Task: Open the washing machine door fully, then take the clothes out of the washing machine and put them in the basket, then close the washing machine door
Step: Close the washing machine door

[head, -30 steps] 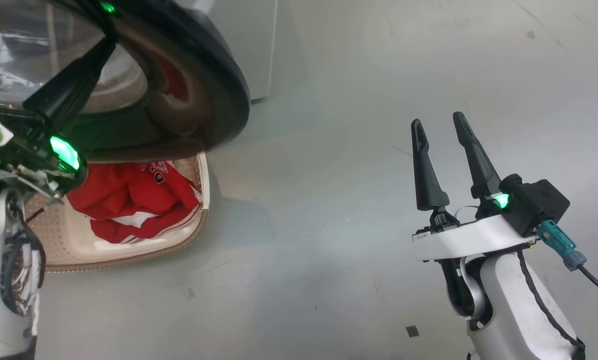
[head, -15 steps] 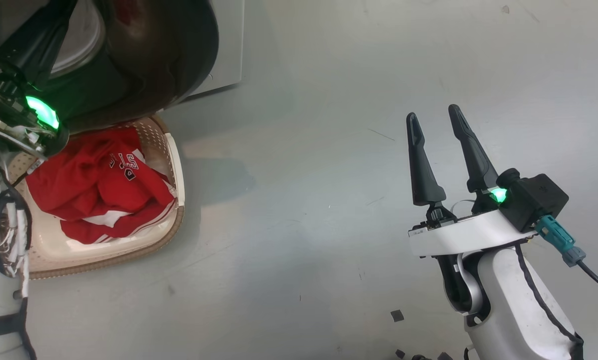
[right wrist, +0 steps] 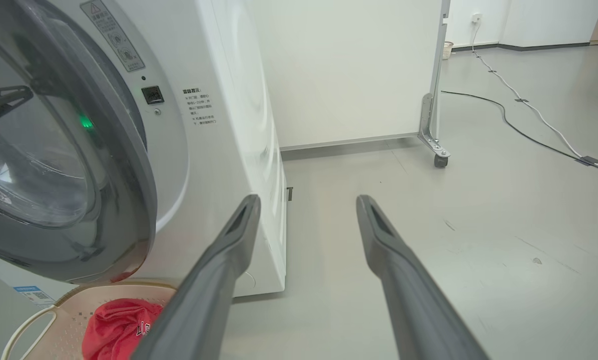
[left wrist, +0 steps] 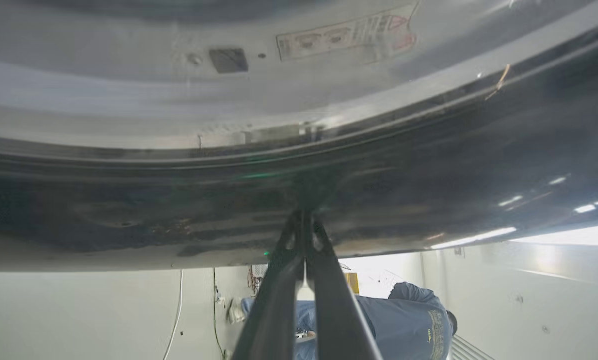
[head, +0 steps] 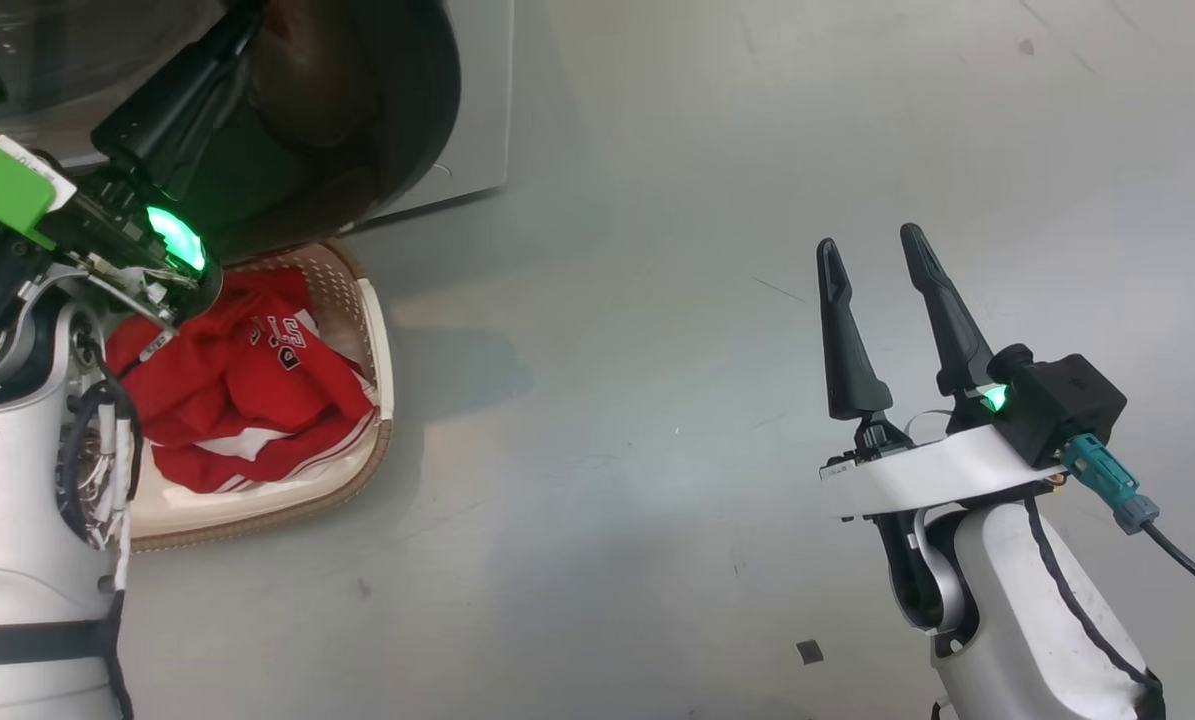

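In the head view the glossy black washing machine door point(head: 387, 120) stands ajar over the far end of the cream basket point(head: 382, 340), which holds the red clothes point(head: 247, 390). My left gripper point(head: 237, 35) is shut, its fingertips point(left wrist: 304, 220) resting against the door's dark rim with nothing held. To the right, my right gripper point(head: 872, 245) hangs open and empty above the floor. The right wrist view shows the white washing machine point(right wrist: 223, 125), the door point(right wrist: 123, 165) angled close to its front, the basket point(right wrist: 58, 310) with clothes point(right wrist: 116, 327) below, and my right gripper point(right wrist: 306, 200) open.
Grey floor point(head: 657, 350) spreads between the basket and my right arm. A white partition on a castor point(right wrist: 441, 160) stands behind the machine, and cables point(right wrist: 529, 120) run over the far floor. A person in blue point(left wrist: 409, 325) is in the left wrist view's background.
The head camera has shifted. The door has swung from over the basket toward the machine, with my shut left gripper staying against it. My right gripper has held still and open.
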`<state>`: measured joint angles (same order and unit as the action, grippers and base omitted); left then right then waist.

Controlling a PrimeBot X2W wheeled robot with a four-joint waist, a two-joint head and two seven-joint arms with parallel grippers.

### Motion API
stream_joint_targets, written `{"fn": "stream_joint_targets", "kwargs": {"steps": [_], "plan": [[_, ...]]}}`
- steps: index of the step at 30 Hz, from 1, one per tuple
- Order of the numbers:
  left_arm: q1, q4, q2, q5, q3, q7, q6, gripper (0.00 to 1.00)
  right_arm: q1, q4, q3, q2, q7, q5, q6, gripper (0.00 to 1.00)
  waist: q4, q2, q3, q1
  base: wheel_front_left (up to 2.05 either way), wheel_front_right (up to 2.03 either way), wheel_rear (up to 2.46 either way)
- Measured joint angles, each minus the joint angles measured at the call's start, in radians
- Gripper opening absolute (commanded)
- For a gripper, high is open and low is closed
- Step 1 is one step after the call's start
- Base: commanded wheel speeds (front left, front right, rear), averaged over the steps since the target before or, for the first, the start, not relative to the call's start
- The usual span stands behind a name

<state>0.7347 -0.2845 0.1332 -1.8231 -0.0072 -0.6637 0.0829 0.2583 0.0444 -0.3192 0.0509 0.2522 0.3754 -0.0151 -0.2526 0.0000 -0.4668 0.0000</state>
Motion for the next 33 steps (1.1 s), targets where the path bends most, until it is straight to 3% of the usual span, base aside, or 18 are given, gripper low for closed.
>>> {"fn": "stream_joint_targets", "kwargs": {"steps": [12,31,32,33], "plan": [[-0.101,0.005,-0.022,-0.037,0.053,-0.022,0.037,0.0,-0.023,0.024,0.031,-0.001,0.0,-0.022,-0.001,1.0,0.067,0.0,0.037,0.0,0.0,0.0,0.0],[-0.405,0.188,-0.093,-0.095,0.191,-0.02,0.038,0.0,-0.067,0.066,0.073,-0.001,0.0,-0.054,-0.018,1.0,0.176,0.0,0.144,0.0,0.0,0.0,0.0],[-0.424,0.196,-0.096,-0.097,0.196,-0.02,0.038,0.18,-0.069,0.069,0.075,-0.001,0.0,-0.054,-0.019,1.0,0.182,0.0,0.151,0.0,0.0,0.0,0.0],[-0.443,0.203,-0.1,-0.106,0.201,-0.02,0.038,0.26,-0.073,0.072,0.076,-0.001,0.0,-0.055,-0.019,1.0,0.187,0.0,0.158,0.0,0.0,0.0,0.0]]}}
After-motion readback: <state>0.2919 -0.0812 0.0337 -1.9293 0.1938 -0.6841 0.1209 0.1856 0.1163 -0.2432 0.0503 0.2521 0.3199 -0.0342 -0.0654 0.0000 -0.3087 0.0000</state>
